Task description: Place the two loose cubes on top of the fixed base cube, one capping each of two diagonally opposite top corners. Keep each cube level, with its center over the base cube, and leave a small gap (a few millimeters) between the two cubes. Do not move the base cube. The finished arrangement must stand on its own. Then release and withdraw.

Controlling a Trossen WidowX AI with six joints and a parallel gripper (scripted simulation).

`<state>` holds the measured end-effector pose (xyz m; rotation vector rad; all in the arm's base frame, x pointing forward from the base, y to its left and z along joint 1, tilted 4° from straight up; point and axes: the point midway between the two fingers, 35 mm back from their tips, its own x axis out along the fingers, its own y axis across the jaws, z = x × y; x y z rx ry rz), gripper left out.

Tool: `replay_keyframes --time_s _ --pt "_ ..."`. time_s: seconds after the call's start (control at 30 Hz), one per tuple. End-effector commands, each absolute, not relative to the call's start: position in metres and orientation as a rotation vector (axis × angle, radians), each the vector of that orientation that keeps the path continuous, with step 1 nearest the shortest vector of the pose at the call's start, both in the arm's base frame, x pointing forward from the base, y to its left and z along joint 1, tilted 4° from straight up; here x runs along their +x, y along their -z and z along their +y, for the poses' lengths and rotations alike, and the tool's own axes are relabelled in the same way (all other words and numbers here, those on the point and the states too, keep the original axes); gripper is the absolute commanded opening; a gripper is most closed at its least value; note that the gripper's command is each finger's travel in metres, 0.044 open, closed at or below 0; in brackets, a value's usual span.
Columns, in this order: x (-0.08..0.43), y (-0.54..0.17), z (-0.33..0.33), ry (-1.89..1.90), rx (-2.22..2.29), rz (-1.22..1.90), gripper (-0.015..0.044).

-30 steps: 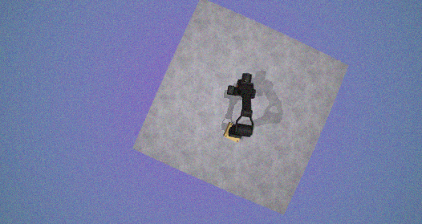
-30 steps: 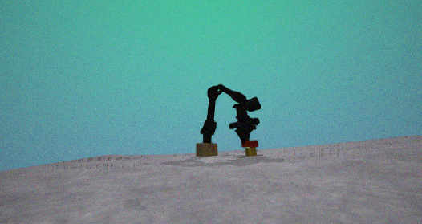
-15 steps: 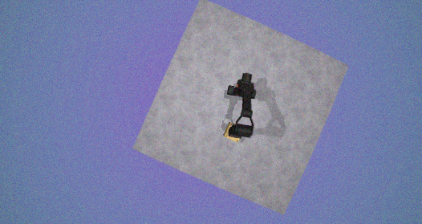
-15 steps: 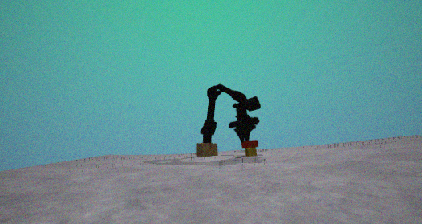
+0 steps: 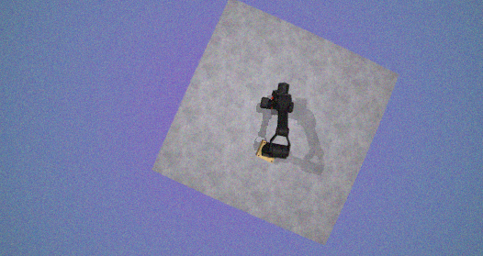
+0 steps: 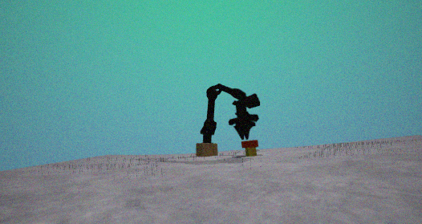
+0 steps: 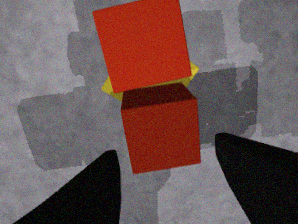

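Note:
Two red cubes rest on the yellow base cube [image 6: 251, 152] [image 7: 195, 71], whose corners stick out on both sides between them in the wrist view. The far red cube [image 7: 144, 47] and the near red cube [image 7: 164, 137] lie over opposite parts of the base, with a thin yellow sliver between them. In the exterior view they merge into one level-looking red band [image 6: 249, 144]. My gripper [image 6: 245, 138] [image 7: 166, 152] is open and empty just above the cubes, its fingers on either side of the near cube in the wrist view, not touching it. The arm hides the cubes in the top view.
The arm's brown base block [image 6: 206, 149] stands left of the stack in the exterior view. The grey square floor [image 5: 220, 99] carries the arm's shadows. The arm's base block shows pale yellow beside the shoulder in the top view.

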<state>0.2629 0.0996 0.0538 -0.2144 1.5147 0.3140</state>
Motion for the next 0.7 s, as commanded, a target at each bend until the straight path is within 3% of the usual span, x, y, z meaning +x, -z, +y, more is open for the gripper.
replay_keyframes --time_s 0.0,0.67 --pt "0.264 -0.062 0.100 -0.318 -0.215 1.501 0.0205" --pt "0.264 -0.083 0.098 -0.318 -0.215 1.501 0.0205"
